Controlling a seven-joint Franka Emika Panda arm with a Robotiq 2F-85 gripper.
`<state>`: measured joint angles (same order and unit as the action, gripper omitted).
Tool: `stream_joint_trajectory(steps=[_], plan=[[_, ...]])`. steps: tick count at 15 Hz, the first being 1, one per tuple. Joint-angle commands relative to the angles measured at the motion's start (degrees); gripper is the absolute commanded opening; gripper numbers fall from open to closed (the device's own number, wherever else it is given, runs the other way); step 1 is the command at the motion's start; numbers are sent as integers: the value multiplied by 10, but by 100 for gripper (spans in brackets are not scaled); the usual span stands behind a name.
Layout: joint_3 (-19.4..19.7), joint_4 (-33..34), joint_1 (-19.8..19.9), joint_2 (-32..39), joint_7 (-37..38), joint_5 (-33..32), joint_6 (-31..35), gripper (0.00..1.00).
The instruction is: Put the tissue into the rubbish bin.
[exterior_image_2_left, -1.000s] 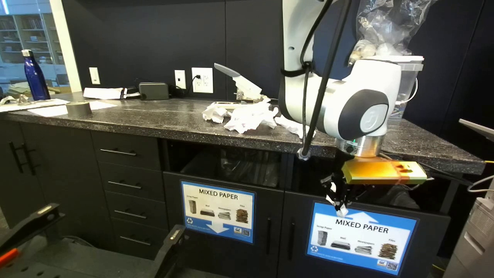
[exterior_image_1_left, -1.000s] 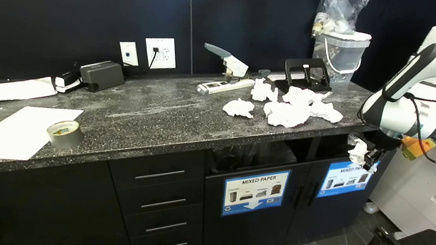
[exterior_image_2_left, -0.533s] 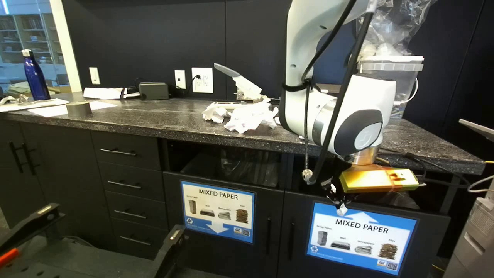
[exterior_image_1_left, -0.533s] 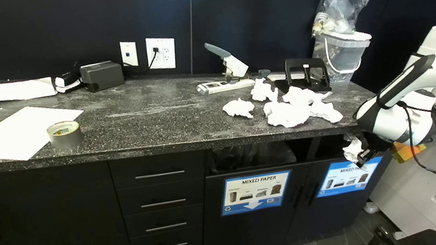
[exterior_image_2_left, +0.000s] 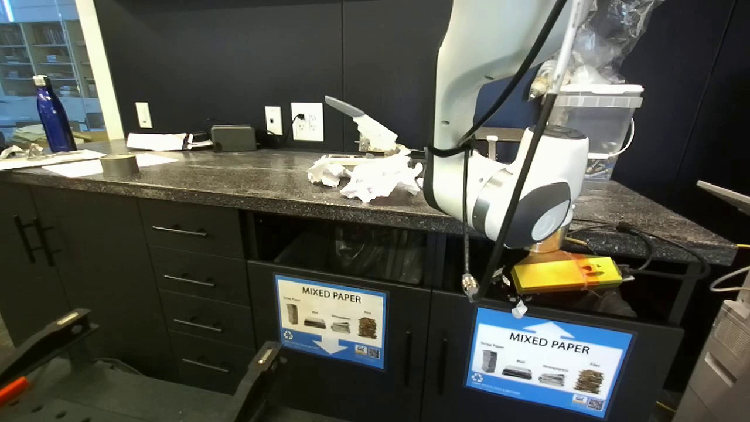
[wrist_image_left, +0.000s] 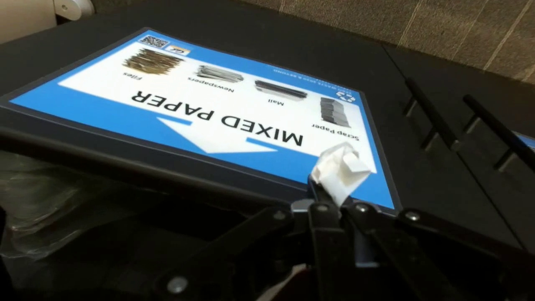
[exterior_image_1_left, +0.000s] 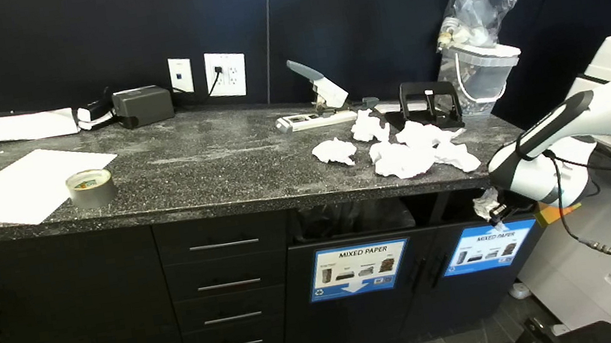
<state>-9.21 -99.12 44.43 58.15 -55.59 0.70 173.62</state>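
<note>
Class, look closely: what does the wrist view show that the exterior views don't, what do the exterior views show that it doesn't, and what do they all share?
Only the wrist view: the bolt heads on the gripper, close up.

Only the exterior views: both show the counter, crumpled wads, stapler, tape, drawers and tub. A blue bottle appears in an exterior view.

Shared by all: the tissue, the bin, its sign and the door handles.

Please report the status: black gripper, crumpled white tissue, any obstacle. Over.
Black gripper shut on crumpled white tissue. Tissue not yet dropped into dark cabinet bin with blue up-arrow sign. Bin panel's top edge possibly in the way.
</note>
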Motion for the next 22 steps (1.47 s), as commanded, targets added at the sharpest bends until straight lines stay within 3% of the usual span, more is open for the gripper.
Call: stream_joint_trajectory(steps=[1,12,18,19,20,22], plan=[[-28,34,21,28,24,-19,28,2],[-33,101,17,75,79,-52,24,2],[-29,103,11,75,94,-62,25,2],[-32,103,13,74,96,-62,19,29],[-33,104,14,74,97,-63,17,30],[-33,107,14,76,98,-64,17,44]])
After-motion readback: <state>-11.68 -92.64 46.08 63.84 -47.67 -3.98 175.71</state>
